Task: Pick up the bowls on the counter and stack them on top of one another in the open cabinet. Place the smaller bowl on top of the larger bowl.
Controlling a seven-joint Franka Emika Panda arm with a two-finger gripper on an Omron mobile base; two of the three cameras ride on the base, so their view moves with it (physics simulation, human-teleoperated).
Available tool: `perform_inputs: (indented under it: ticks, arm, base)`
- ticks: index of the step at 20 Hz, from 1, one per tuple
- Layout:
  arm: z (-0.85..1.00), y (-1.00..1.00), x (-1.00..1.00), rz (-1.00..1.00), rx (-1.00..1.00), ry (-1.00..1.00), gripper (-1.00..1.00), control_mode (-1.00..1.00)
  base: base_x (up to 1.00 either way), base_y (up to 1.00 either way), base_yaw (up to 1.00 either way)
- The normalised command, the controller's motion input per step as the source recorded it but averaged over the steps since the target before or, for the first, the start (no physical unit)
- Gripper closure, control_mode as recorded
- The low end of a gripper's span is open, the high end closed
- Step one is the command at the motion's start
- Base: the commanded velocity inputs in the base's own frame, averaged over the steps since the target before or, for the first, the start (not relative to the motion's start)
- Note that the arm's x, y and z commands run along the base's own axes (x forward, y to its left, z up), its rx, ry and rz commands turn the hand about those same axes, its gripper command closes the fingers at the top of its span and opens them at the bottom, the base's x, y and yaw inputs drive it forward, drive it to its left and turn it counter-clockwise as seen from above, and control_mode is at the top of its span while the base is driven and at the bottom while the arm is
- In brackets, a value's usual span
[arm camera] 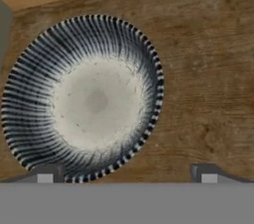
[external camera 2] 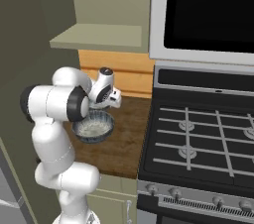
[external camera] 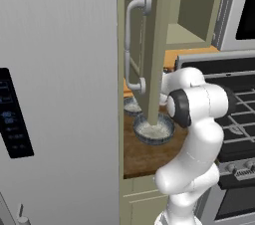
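Below: round ribbed smaller bowl (arm camera: 84, 100), speckled inside, on wood-grain counter (arm camera: 208, 79).

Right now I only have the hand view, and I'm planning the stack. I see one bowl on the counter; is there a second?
Observer: Yes, a second bowl sits nearer the front of the counter, partly hidden by the open cabinet door.
Operator: Where's the shelf?
Observer: The cabinet shelf is above the counter, up and left of the stove.
Operator: And the end effector?
Observer: The end effector hovers open, above and clear of the back bowl.
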Motion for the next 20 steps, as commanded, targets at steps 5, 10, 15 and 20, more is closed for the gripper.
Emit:
perform_inputs:
  ticks: [5,10,15,20]
  arm:
    - [-0.23,0.02,0.21,0.0,-0.04,0.0,-1.0,-1.0]
    - [-0.12,0.0,0.3,-0.02,0.0,0.0,-1.0,-1.0]
    - [-0.3,0.0,0.25,-0.02,0.0,0.0,-1.0,-1.0]
    - [-0.3,0.0,0.19,0.0,0.0,0.0,1.0,-1.0]
  base:
    - [0.0,0.0,0.0]
    - [0.0,0.0,0.0]
    - [0.0,0.0,0.0]
    - [0.0,0.0,0.0]
